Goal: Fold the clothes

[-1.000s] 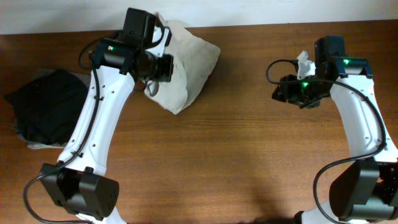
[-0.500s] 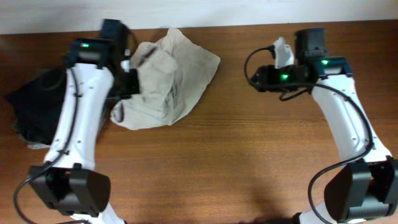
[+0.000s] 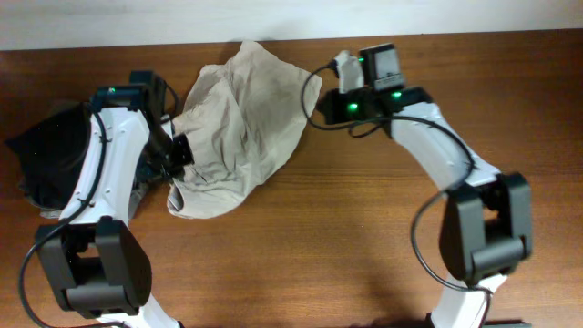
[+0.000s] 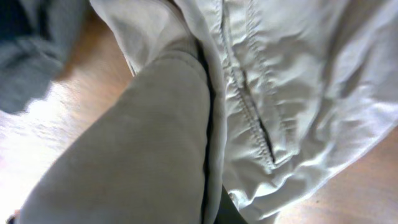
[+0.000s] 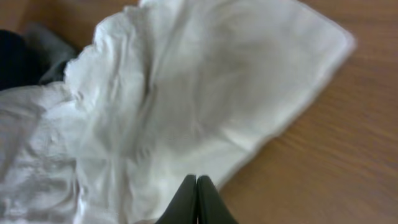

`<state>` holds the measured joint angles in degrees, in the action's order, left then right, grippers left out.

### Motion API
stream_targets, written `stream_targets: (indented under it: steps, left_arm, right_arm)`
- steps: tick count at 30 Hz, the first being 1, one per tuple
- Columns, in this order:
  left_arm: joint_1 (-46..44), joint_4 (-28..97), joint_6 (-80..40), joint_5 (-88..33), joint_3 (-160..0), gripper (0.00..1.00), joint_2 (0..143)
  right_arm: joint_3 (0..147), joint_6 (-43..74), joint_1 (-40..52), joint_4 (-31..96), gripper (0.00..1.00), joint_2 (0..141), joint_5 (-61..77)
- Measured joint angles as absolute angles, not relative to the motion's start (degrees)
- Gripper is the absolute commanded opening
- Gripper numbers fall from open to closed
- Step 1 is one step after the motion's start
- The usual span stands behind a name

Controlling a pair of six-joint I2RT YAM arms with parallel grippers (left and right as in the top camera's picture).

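A beige garment (image 3: 244,114) lies crumpled and partly spread at the back middle of the wooden table (image 3: 364,237). My left gripper (image 3: 179,153) is at its lower left edge, shut on a fold of the cloth. In the left wrist view the beige garment (image 4: 161,143) fills the frame and hides most of the jaws; one dark finger (image 4: 227,210) peeks out beneath it. My right gripper (image 5: 197,186) is shut, fingertips pressed together with nothing between them, hovering at the beige garment's (image 5: 205,93) right edge. From overhead, the right gripper (image 3: 321,102) sits by the cloth's right corner.
A pile of dark clothes (image 3: 55,155) lies at the table's left edge, just left of my left arm; the dark clothes (image 4: 28,56) also show beside the beige cloth in the left wrist view. The table's back edge meets a white wall (image 3: 291,18).
My left gripper dragged the beige garment down and left, spreading it out. My right arm swung left to the garment's right edge, and its jaws closed.
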<state>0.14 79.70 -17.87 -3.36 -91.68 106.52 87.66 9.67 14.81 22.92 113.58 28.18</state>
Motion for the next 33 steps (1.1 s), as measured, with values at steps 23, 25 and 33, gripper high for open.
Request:
stream_targets:
  steps: [23,25,33]
  left_arm:
    - [-0.62,84.73,-17.74,-7.77,-88.68,0.01,106.50]
    - [-0.62,83.02,-16.27,-7.73,-88.68,0.01,106.50]
    - [-0.62,70.59,-9.39,-6.63,-88.64,0.01,106.50]
  right_arm:
    - [89.84,21.12,20.43,14.26,0.04,131.92,27.59]
    - [90.26,20.71,20.27,20.01,0.04,130.67,25.71]
    - [89.41,20.40,19.46,45.15,0.04,123.37,6.57]
